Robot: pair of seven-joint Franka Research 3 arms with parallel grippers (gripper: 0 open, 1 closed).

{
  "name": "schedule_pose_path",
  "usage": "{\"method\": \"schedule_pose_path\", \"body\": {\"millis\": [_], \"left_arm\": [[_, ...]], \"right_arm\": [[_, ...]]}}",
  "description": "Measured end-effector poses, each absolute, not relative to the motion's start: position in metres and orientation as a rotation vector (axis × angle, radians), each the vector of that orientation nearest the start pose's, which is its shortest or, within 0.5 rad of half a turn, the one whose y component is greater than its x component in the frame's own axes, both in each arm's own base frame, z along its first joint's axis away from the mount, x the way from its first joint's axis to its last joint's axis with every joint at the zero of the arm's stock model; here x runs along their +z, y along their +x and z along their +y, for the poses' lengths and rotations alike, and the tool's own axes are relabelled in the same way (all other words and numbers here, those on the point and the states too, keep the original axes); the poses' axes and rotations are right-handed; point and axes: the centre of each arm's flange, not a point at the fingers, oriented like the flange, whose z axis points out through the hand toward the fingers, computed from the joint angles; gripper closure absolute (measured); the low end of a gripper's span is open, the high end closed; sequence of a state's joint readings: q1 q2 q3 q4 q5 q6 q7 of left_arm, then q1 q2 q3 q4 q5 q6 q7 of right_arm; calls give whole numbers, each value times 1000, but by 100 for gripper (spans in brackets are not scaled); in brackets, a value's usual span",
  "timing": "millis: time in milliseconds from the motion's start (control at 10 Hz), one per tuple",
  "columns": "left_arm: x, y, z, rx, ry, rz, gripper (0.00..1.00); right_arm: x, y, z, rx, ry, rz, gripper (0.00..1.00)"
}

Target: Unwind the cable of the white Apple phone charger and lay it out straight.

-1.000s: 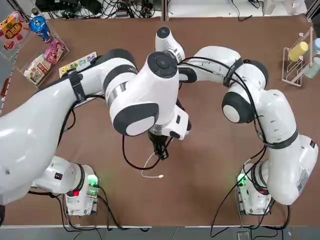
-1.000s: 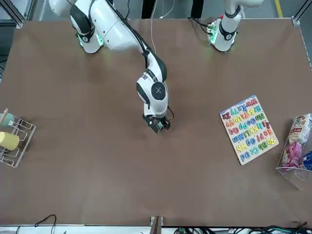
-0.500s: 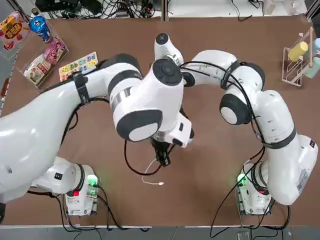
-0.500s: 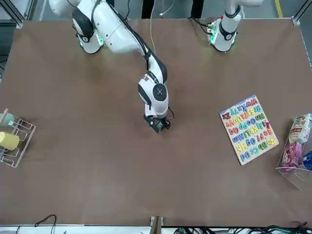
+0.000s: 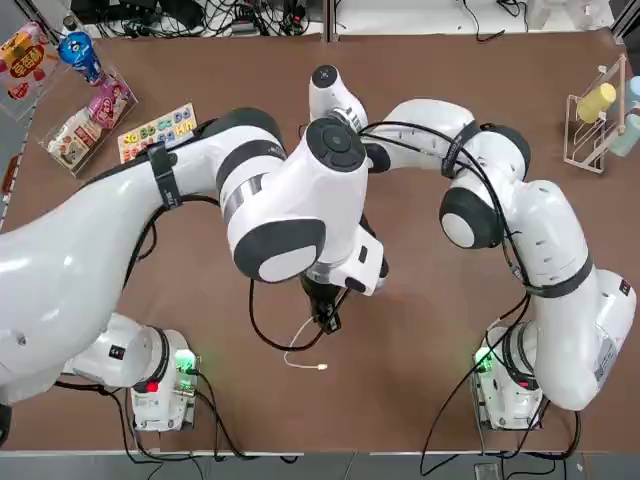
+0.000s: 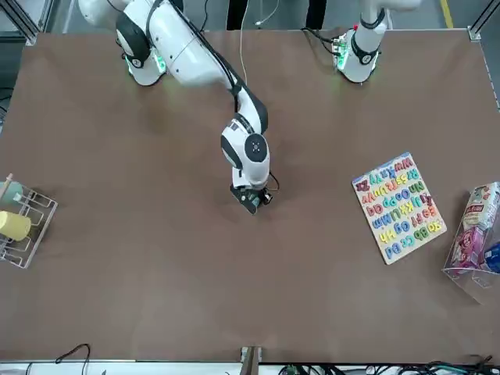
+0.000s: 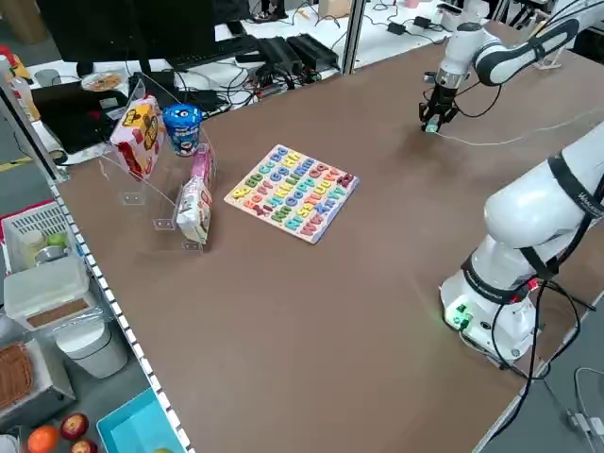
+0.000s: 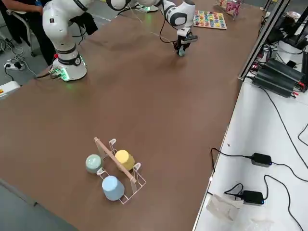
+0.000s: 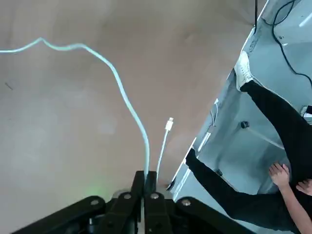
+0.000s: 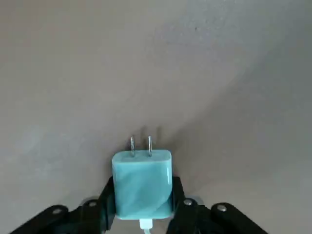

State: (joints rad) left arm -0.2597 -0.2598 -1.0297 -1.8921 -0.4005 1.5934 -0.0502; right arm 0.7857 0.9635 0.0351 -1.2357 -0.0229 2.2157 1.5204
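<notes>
1. Brown tabletop (image 6: 156, 258) beneath; charger (image 10: 142, 187) gripped in right gripper (image 10: 144, 181), mid-table.
2. Left gripper (image 9: 151, 174) pinched on cable (image 9: 127, 100), near robot's edge; connector (image 9: 169, 125) dangling loose.
3. Likely failures: cord slipping from light pinch; plug popping free if pulled taut; bends remaining if released slack.

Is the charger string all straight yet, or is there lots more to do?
Not yet. The right gripper grips the plug block and the left gripper pinches the cable. No knot shows, but it still curves, so straightening and letting go are left.
</notes>
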Motion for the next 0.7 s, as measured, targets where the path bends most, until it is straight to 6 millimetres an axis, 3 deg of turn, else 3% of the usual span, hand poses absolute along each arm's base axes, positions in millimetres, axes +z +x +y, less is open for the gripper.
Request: {"method": "schedule_pose_path", "body": {"millis": [700], "left_arm": [[542, 65, -506, 367, -2651, 1733, 96]], "right_arm": [[187, 531, 543, -14, -2961, 946, 52]]}}
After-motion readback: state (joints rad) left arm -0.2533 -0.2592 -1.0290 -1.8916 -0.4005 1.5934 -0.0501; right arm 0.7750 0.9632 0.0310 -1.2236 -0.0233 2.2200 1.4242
